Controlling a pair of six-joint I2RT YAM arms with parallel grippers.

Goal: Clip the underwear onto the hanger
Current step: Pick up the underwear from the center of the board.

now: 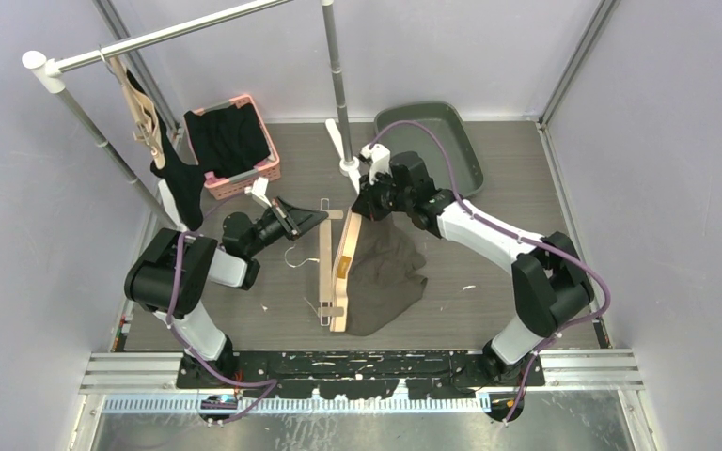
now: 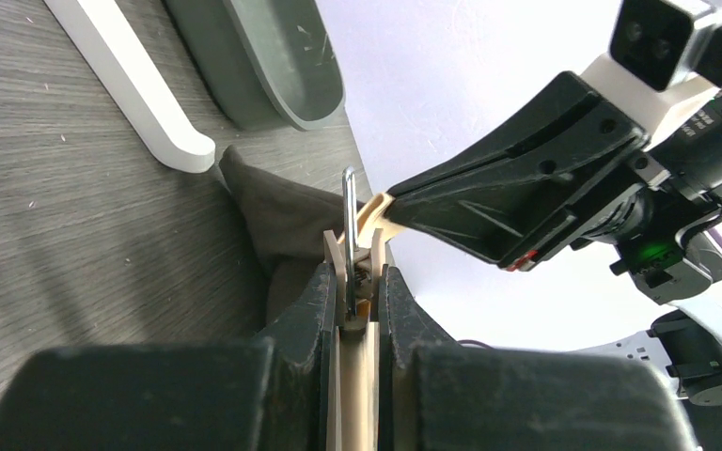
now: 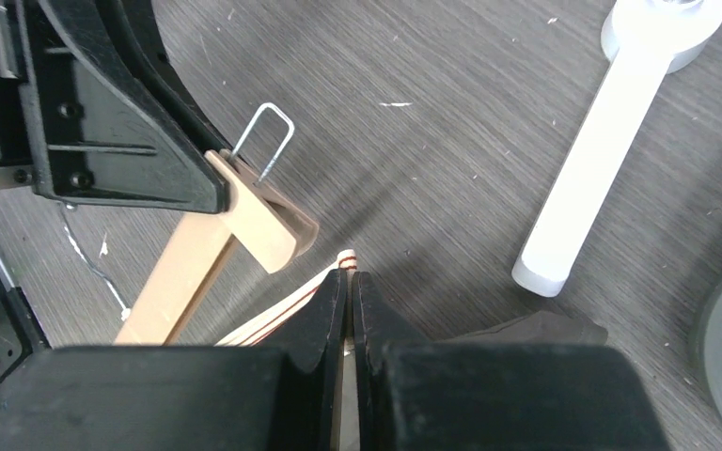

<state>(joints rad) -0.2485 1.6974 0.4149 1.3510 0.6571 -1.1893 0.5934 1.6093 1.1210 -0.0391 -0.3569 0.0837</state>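
Observation:
A wooden hanger [image 1: 325,265] is held up off the table, its wire hook pointing left. My left gripper [image 1: 316,218] is shut on the wooden clip [image 2: 351,258] at the hanger's far end, pressing both of its sides. The clip's wire loop [image 2: 349,211] sticks up just past the fingertips. The brown underwear [image 1: 387,274] is spread to the right of the hanger. Its cream, red-striped waistband [image 3: 342,260] is pinched in my shut right gripper [image 3: 349,280], lifted a little and just right of the clip [image 3: 261,224]. Only a small gap separates the two grippers.
A pink basket [image 1: 261,169] of black garments stands at the back left, a grey tray [image 1: 461,155] at the back right. The rack's pole and white foot [image 1: 343,150] stand just behind the grippers. Another hanger with black underwear [image 1: 180,183] hangs from the rail at left.

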